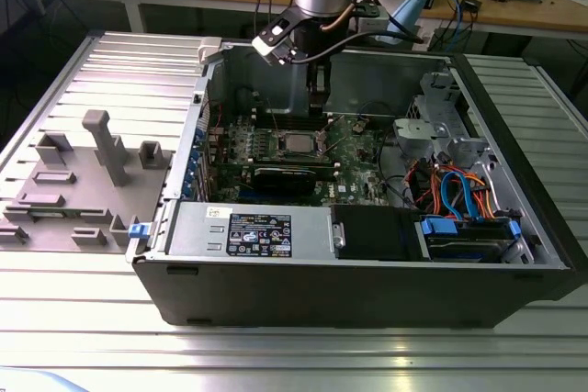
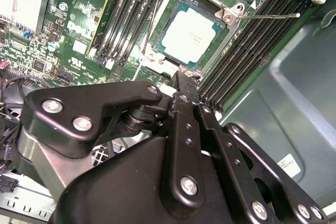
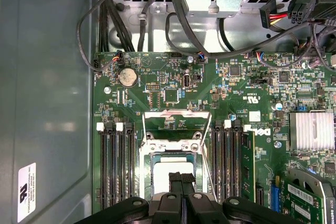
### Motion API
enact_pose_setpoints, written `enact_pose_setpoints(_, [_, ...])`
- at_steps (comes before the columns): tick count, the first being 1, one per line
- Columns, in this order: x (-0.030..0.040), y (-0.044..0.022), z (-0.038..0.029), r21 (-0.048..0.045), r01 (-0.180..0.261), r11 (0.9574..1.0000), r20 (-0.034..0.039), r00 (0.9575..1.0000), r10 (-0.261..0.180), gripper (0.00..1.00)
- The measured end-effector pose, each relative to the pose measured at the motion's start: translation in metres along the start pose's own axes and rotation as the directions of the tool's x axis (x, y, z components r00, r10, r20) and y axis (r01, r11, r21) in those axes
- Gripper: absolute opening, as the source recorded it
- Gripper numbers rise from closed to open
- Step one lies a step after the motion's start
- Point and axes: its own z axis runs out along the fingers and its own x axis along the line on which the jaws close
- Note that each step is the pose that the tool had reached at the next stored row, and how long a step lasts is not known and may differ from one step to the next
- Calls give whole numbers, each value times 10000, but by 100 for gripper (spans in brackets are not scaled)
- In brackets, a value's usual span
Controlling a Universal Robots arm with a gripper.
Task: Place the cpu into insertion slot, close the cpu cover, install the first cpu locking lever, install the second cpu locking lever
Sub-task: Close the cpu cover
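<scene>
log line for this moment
cpu: seated in insertion slot | cpu cover: looks flipped open | claw: shut, above cpu

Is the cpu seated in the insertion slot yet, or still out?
In: the cpu lies flat inside the silvery border of the insertion slot in the second wrist view, not in the gripper.

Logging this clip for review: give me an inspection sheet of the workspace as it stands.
Surface: ribbed metal table carrying the open computer case.
Job's things: cpu lies in the insertion slot; cpu cover looks raised open.
Clutter: grey fixture blocks beside the case.
Grippers: claw shut, holding nothing, poised over the cpu.
Cables: orange and blue cables inside the case.
Surroundings: wooden bench behind.
</scene>
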Motion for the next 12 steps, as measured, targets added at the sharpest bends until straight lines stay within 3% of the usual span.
enact_pose_setpoints(12, [-1,2,-19,3,-1,10000,-21,10000,1,11])
